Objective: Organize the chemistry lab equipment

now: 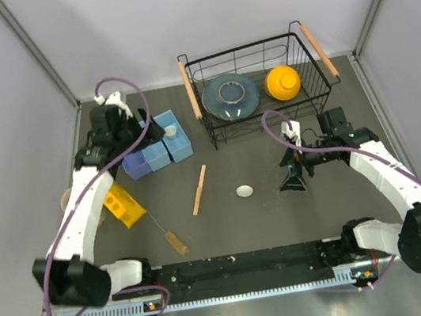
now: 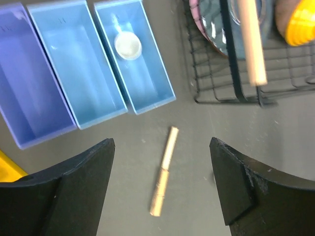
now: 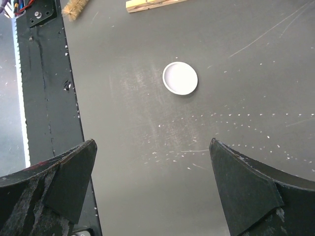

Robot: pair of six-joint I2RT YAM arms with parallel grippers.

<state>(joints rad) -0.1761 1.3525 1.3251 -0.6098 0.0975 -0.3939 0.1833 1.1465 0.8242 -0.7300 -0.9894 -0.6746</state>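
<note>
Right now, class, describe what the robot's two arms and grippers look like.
The left arm and right arm have white links, black joints and a looping purple cable each. The left gripper and right gripper each have two black wedge-shaped fingers.

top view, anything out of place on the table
Yes. One white dish sits in the light-blue bin nearest the basket, but the second white dish, the wooden stick and the wire brush lie scattered loose on the dark table, the brush close to the front rail. Nothing looks spilled or broken.
</note>
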